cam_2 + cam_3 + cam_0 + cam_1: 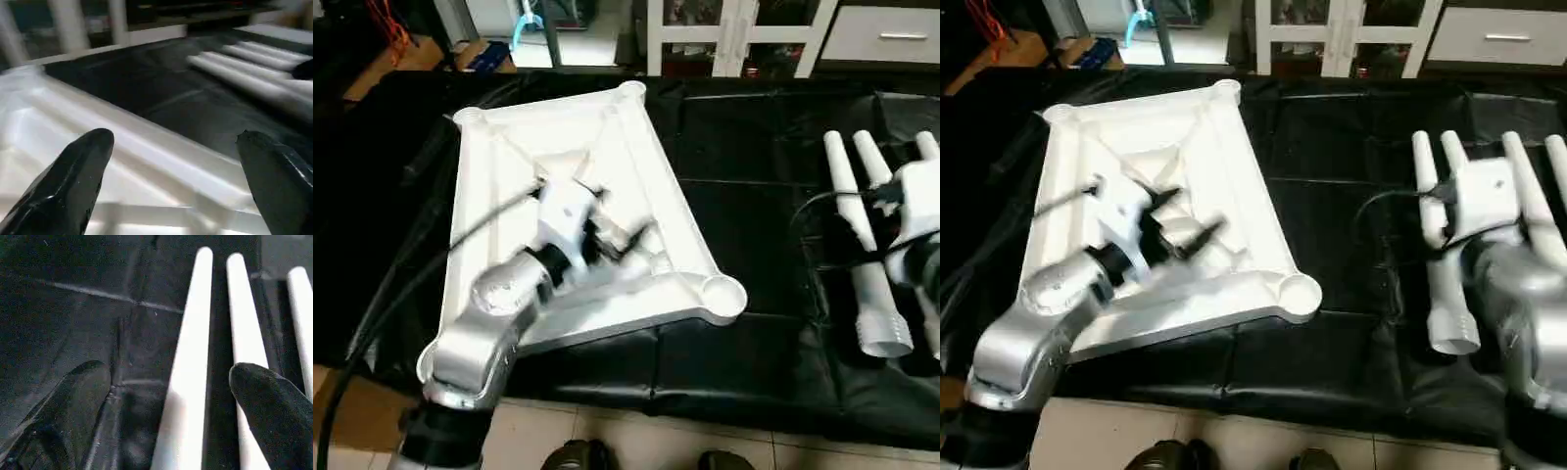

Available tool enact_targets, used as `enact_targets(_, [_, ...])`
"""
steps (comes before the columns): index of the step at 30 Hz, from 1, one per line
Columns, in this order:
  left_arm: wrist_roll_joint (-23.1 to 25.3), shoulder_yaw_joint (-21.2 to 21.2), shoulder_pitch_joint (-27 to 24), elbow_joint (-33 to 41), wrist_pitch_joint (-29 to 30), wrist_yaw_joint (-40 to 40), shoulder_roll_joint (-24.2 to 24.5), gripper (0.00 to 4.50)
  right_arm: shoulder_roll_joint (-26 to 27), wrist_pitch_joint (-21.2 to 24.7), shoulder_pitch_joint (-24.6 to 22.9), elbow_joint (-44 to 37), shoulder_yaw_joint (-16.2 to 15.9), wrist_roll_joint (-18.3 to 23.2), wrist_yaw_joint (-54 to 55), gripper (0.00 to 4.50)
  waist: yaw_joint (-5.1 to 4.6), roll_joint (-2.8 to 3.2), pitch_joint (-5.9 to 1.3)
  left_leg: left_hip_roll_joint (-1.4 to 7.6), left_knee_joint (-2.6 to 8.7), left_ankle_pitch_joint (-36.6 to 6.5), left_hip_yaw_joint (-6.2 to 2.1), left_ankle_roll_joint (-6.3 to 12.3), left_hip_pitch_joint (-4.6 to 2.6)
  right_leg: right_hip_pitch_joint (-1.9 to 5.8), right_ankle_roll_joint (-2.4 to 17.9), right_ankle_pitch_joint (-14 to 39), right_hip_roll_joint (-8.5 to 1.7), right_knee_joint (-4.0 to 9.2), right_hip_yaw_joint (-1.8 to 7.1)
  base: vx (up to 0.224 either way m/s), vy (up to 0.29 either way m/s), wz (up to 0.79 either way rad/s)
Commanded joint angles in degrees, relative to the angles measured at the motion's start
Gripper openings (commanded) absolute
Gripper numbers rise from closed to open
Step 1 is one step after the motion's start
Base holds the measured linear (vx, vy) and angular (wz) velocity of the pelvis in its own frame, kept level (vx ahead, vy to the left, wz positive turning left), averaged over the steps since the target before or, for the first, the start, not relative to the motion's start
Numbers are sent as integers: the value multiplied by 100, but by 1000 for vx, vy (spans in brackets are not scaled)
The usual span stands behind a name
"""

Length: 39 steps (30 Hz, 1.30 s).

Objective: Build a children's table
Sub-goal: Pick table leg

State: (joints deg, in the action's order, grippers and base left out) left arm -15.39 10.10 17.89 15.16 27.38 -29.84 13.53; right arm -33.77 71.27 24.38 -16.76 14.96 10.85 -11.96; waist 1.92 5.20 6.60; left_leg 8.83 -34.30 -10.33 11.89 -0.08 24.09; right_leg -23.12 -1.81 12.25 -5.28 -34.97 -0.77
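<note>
- We see the white plastic rectangular table top (607, 147) lying upside down on the left half of the desk, turned at an angle, its raised rim and diagonal ribs facing up.
- Its ribs run in an X toward the middle, and a round hollow socket (720, 294) sits at each corner we can see; the plastic looks smooth and slightly glossy.
- The long white tapered tube legs (1449, 294) lie side by side on the right half of the desk, well apart from the top, narrow rounded ends pointing away from us and wide open ends toward us.
- Our left end effector (1185, 230) hovers over the ribbed underside with its two black fingers (73, 181) spread wide, holding nothing.
- Our right end effector (168, 406) hangs above the legs, its black fingers (274, 411) spread to either side of one leg, with no grip that we can make out.
- The desk (744, 147) is covered by a black sheet with a dull sheen, creases and fold lines.
- Behind it stands white furniture with square frames (734, 34) and a drawer front; pale floor tiles (548, 436) show at the near edge.
</note>
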Motion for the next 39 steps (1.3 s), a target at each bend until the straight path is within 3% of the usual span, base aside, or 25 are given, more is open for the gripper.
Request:
enact_targets(1, [-123, 127, -30, 277, 180, -240, 127, 448, -92, 213, 117, 401, -62, -124, -93, 437, -11, -142, -348, 344, 402, -299, -202, 278, -267, 200, 1531, 32, -252, 364, 146, 0, 0, 0])
enact_targets(2, [-136, 144, -39, 339, 234, -283, 163, 448, -127, 323, 202, 530, -73, -69, -148, 437, -22, -241, -352, 344, 394, -259, -185, 326, -259, 220, 1546, -34, -247, 368, 157, 0, 0, 0])
enact_targets(3, [-152, 168, -51, 429, 325, -336, 228, 448, -157, 469, 323, 723, -58, 15, -184, 437, -9, -203, -353, 344, 390, -213, -203, 349, -244, 233, 1570, -62, -260, 333, 155, 0, 0, 0])
enact_targets(4, [-152, 170, -53, 437, 333, -341, 234, 448, -159, 482, 334, 739, -55, 21, -184, 437, -14, -227, -357, 338, 387, -168, -197, 386, -244, 238, 1572, -84, -257, 341, 152, 0, 0, 0])
enact_targets(5, [-131, 252, -73, 553, 392, -449, 375, 448, -155, 667, 469, 1047, 44, 155, -252, 437, -14, -198, -376, 338, 362, -47, -196, 440, -264, 229, 1606, -208, -246, 318, 150, 0, 0, 0])
enact_targets(6, [-131, 278, -84, 592, 408, -485, 421, 448, -164, 747, 511, 1143, 79, 228, -276, 437, -18, -247, -372, 336, 369, -3, -195, 479, -251, 240, 1617, -257, -247, 319, 149, 0, 0, 0])
enact_targets(7, [-131, 281, -96, 635, 416, -503, 461, 448, -190, 721, 532, 1269, 100, 213, -249, 437, -15, -256, -373, 341, 359, 81, -190, 525, -241, 243, 1639, -348, -248, 301, 154, 0, 0, 0])
enact_targets(10, [-160, 243, -111, 741, 467, -511, 547, 448, -232, 748, 614, 1653, 215, 223, -264, 437, 3, -228, -379, 354, 345, 165, -181, 538, -257, 241, 1704, -452, -249, 288, 152, 0, 0, 0])
enact_targets(17, [-187, 161, -53, 846, 653, -461, 614, 448, -156, 927, 703, 2331, 385, 351, -448, 437, 44, -256, -376, 345, 323, 229, -171, 580, -246, 261, 1840, -596, -250, 254, 147, 0, 0, 0])
enact_targets(21, [-225, 110, -46, 896, 726, -433, 645, 450, -105, 1023, 673, 2597, 568, 444, -503, 400, 49, -260, -378, 344, 315, 181, -167, 584, -243, 265, 1887, -539, -250, 256, 145, 0, 0, 0])
enact_targets(33, [-279, 109, -61, 997, 813, -450, 693, 450, -74, 1161, 636, 2896, 721, 603, -687, 308, 86, -275, -401, 341, 302, 200, -158, 581, -248, 262, 1902, -467, -249, 249, 136, 0, 0, 0])
enact_targets(39, [-429, 84, -127, 1110, 891, -513, 696, 450, 20, 1101, 603, 2997, 898, 608, -638, 261, 109, -283, -444, 341, 289, 208, -155, 531, -249, 269, 1890, -465, -244, 234, 130, 0, 0, 0])
